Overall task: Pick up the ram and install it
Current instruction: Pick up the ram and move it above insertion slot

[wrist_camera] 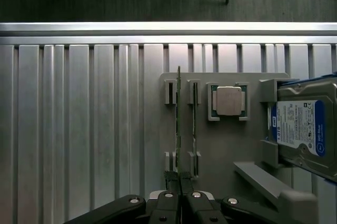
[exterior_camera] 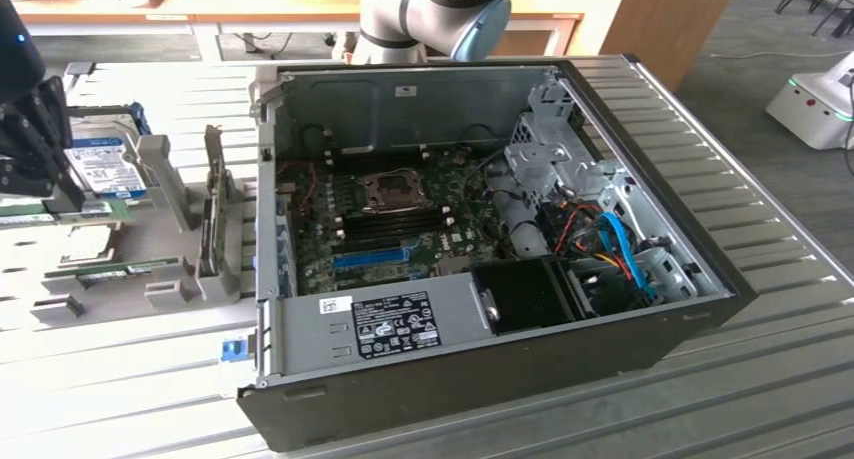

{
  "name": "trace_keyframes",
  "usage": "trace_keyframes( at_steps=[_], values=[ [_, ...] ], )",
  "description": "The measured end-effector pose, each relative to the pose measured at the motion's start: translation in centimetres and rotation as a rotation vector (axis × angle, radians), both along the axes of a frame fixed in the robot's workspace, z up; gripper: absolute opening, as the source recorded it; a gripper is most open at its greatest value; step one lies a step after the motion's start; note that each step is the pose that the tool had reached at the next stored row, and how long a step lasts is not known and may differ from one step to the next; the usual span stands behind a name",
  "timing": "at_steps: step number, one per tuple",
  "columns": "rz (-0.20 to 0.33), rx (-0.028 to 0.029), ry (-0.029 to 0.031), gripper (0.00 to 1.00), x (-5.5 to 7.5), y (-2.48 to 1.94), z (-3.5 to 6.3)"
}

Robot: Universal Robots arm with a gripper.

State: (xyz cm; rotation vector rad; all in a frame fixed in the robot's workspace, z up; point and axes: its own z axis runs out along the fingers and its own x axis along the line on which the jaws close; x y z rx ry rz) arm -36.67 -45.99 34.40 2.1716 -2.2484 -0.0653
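Note:
The ram [wrist_camera: 178,119] is a thin green stick seen edge-on, running straight out from between my fingertips. My gripper [wrist_camera: 180,183] is shut near its middle, over the grey parts holder [wrist_camera: 221,150]. In the exterior view my gripper [exterior_camera: 30,149] hangs at the far left over the holder, with the ram [exterior_camera: 80,212] showing as a green strip just below it. A second green stick [wrist_camera: 194,124] stands in the neighbouring slot of the holder. The open computer case [exterior_camera: 694,309] lies to the exterior view's right, its motherboard [exterior_camera: 400,214] facing up.
On the holder sit a square processor [wrist_camera: 228,101] and a silver hard drive with a blue label [wrist_camera: 303,129]. An upright grey bracket [exterior_camera: 214,214] stands between the holder and the case. The arm's base [exterior_camera: 427,14] rises behind the case. The table top is ribbed metal [wrist_camera: 79,129].

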Motion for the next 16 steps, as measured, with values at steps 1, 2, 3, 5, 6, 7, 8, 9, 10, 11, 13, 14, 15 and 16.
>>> trace_keyframes(
  at_steps=[1,2,3,5,6,7,8,9,10,11,13,14,15,16],
  values=[
    [0.000,0.0000,0.0000,0.12,0.0,0.00,0.13],
    [0.000,0.0000,0.0000,0.12,0.0,0.00,0.27],
    [0.000,0.0000,0.0000,0.12,0.0,0.00,0.39],
    [0.000,0.0000,0.0000,0.12,0.0,0.00,0.63],
    [0.000,0.0000,0.0000,0.12,0.0,0.00,0.74],
    [0.000,0.0000,-0.0001,0.12,0.0,0.00,0.84],
    [0.000,0.0000,-0.0001,0.12,0.0,0.00,0.95],
    [0.000,0.0000,0.0000,0.12,0.0,0.00,1.06],
    [0.000,0.0000,0.0000,0.12,0.0,0.00,1.16],
    [0.000,0.0000,0.0000,0.12,0.0,0.00,1.26],
    [0.000,0.0001,-0.0001,0.12,0.0,0.00,1.49],
    [0.000,0.0000,0.0000,0.12,0.0,0.00,1.60],
    [0.000,0.0000,0.0000,0.12,0.0,0.00,1.71],
    [0.000,0.0000,-0.0001,0.12,0.0,0.00,1.80]
  ],
)
